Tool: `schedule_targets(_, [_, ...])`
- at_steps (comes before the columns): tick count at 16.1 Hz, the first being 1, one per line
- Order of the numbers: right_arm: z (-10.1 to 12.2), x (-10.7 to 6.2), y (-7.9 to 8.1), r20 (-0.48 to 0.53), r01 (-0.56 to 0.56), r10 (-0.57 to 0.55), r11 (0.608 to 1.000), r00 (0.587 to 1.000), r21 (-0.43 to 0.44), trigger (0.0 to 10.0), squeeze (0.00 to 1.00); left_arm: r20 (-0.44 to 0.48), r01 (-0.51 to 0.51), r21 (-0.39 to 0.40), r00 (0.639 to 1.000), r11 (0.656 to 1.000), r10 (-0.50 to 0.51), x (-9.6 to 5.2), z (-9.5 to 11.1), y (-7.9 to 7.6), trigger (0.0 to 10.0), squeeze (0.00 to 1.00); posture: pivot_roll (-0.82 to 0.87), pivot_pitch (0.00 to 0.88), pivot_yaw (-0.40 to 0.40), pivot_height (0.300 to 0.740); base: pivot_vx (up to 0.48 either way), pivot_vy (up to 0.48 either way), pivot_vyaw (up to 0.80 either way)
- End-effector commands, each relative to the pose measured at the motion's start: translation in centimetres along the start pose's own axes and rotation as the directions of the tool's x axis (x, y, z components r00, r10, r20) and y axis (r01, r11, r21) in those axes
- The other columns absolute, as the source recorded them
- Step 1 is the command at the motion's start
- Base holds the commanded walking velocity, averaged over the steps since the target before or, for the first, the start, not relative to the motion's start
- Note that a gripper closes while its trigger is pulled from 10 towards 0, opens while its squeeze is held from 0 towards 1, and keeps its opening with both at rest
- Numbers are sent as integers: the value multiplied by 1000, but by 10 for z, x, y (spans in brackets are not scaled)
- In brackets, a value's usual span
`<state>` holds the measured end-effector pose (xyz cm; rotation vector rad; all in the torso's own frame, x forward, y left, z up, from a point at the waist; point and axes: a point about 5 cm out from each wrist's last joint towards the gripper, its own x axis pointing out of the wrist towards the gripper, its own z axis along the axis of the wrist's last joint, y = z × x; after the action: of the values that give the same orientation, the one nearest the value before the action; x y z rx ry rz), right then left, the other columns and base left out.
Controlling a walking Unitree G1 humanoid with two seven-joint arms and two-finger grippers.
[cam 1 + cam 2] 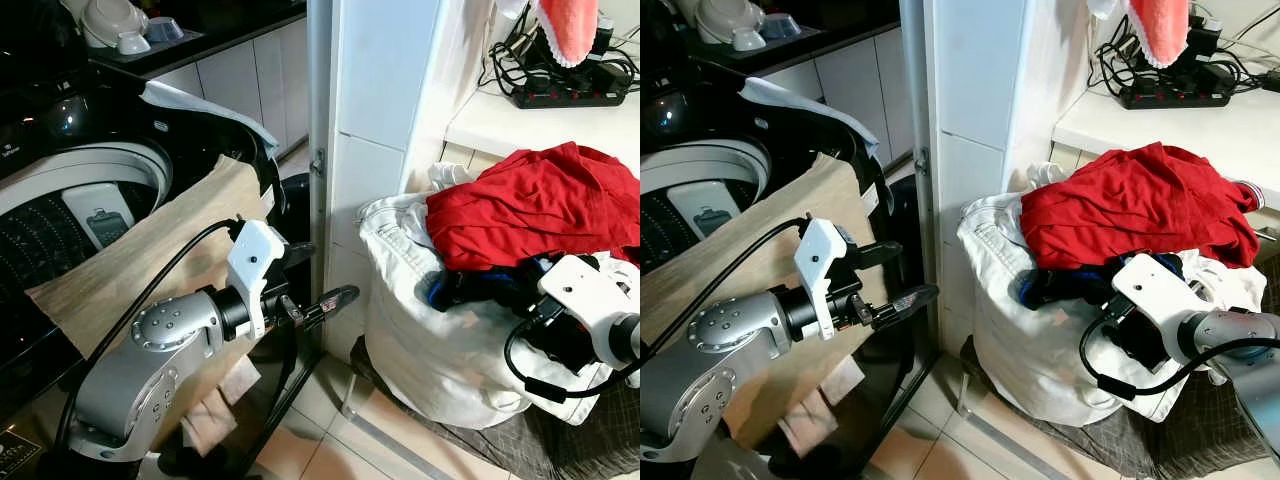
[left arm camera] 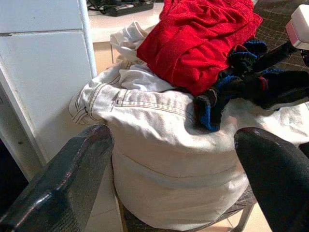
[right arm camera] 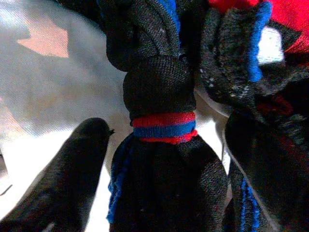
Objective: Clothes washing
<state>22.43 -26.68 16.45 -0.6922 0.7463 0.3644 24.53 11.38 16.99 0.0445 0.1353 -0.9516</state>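
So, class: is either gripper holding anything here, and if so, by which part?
The left gripper is open and holds nothing. The right gripper has its fingers either side of the black garment near its red and blue band; whether they have closed cannot be told.

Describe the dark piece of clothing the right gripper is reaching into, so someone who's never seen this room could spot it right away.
Find the white denim garment heaped on the dark-covered seat beside the white tiled pillar. A red garment lies on top, and just below it, at the right gripper, sits the black garment. Unlike its neighbours, it is black knit with blue edging and a thin red-and-blue band.
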Motion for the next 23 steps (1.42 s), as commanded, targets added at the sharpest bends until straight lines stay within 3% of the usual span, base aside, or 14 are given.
schedule_targets(1, [2, 1, -2, 5, 10, -10, 1000, 1000, -15, 0, 0, 6, -17, 14, 1000, 1000, 17, 0, 3, 4, 10000, 0, -85, 0, 31, 740, 0, 0, 0])
schedule_targets(19, [7, 1, -5, 40, -14, 14, 1000, 999, -2, 0, 0, 15, -65, 28, 998, 997, 65, 0, 5, 8, 10000, 0, -81, 0, 19, 740, 0, 0, 0])
schedule_targets(23, [26, -15, -14, 131, 12, -15, 1000, 991, 24, 0, 0, 23, -104, 21, 994, 994, 103, 1, 8, 14, 10000, 0, -83, 0, 31, 740, 0, 0, 0])
